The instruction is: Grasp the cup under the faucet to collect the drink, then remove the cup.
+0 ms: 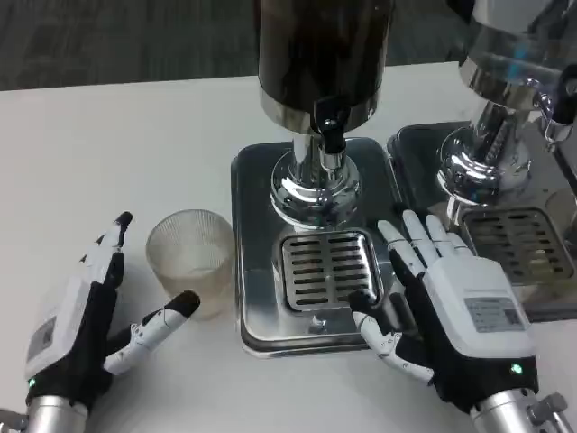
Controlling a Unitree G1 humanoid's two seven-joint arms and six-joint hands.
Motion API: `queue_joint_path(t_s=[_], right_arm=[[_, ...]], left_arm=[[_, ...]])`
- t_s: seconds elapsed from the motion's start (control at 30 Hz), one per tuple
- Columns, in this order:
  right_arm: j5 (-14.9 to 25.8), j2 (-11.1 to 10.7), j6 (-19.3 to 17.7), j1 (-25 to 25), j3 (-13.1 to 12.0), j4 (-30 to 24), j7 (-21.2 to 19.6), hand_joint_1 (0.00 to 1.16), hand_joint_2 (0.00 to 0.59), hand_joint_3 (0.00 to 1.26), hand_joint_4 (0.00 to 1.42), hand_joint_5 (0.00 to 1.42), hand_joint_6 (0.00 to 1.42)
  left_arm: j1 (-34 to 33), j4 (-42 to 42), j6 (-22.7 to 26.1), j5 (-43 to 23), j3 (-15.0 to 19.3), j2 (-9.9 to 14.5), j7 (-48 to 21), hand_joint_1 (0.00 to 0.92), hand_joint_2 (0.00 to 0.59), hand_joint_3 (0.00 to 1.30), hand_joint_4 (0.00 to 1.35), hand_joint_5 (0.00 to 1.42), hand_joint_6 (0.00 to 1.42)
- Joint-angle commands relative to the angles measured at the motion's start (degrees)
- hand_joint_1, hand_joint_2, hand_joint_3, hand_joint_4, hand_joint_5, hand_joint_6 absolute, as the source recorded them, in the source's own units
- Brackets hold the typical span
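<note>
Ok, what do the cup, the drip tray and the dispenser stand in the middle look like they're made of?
Cup: looks like frosted, ribbed glass or clear plastic; it is translucent with fine vertical ridges, and which of the two is unclear.
Drip tray: brushed metal, probably stainless steel, with a dull grey sheen and a slotted grate.
Dispenser stand: polished chrome-like metal with mirror-bright reflections.

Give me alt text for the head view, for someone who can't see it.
A robot's open left hand reaches toward a clear cup standing on a white table, left of a drink dispenser's faucet. Its open right hand lies by the drip tray.
</note>
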Motion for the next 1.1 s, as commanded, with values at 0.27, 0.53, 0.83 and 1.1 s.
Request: queue_joint_path(t_s=[0.27, 0.53, 0.83, 1.1], right_arm=[[0.49, -0.48, 0.19, 0.06, -0.42, -1.09, 0.5, 0.22, 0.414, 0.13, 0.0, 0.0, 0.09], [0.44, -0.34, 0.74, 0.58, -0.61, -1.85, 0.73, 0.22, 0.414, 0.14, 0.0, 0.0, 0.1], [0.5, -0.28, 1.32, 1.47, -0.85, -2.82, 0.81, 0.22, 0.414, 0.14, 0.0, 0.0, 0.11], [0.5, 0.46, 1.56, 1.88, -0.7, -3.01, 0.38, 0.21, 0.404, 0.15, 0.0, 0.0, 0.12]], left_arm=[[-5.95, 6.35, -1.16, 1.63, -3.2, -1.12, 2.18, 0.078, 0.0, 0.0, 0.0, 0.0, 0.0], [-8.3, 10.59, -2.25, 1.02, -4.06, -2.63, 4.34, 0.136, 0.0, 0.0, 0.0, 0.04, 0.02], [-10.16, 13.78, -4.19, 0.8, -4.7, -3.9, 6.44, 0.203, 0.009, 0.0, 0.0, 0.18, 0.22], [-11.53, 15.67, -3.04, 1.67, -5.93, -4.15, 6.96, 0.277, 0.036, 0.0, 0.09, 0.38, 0.46]])
